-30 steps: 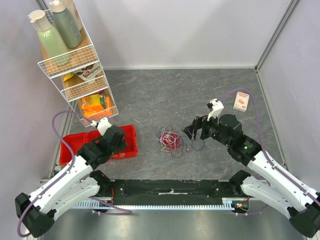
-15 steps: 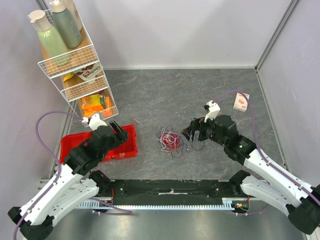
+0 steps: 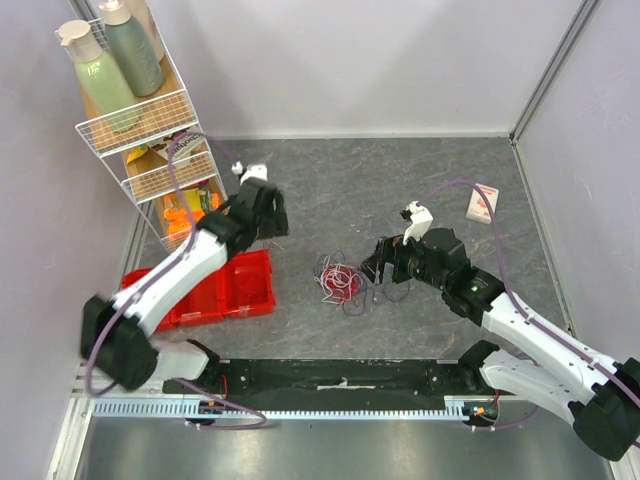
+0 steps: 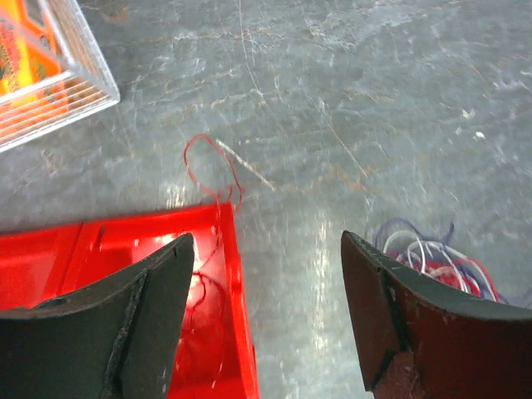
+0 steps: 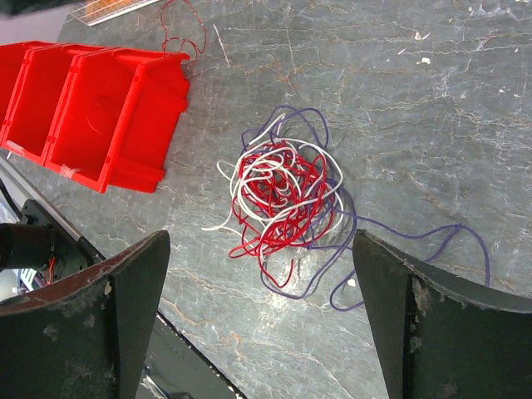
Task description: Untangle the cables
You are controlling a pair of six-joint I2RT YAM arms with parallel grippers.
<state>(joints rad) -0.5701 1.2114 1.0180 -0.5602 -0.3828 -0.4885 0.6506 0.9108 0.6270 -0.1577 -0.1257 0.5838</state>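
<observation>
**Cables in one knot, nothing held**

The cables lie in a red, white and purple bunch mid-desk, right of the red bin. One loose red wire trails from the bin's corner onto the desk. I see my left gripper and right gripper both spread wide, gripping nothing.

We list the tangled cables at mid-table. To their left lies the divided bin, and one loose strand trails over its far corner onto the table. Behind the bin stands the wire rack, with three bottles on top. A small box lies far right.
</observation>
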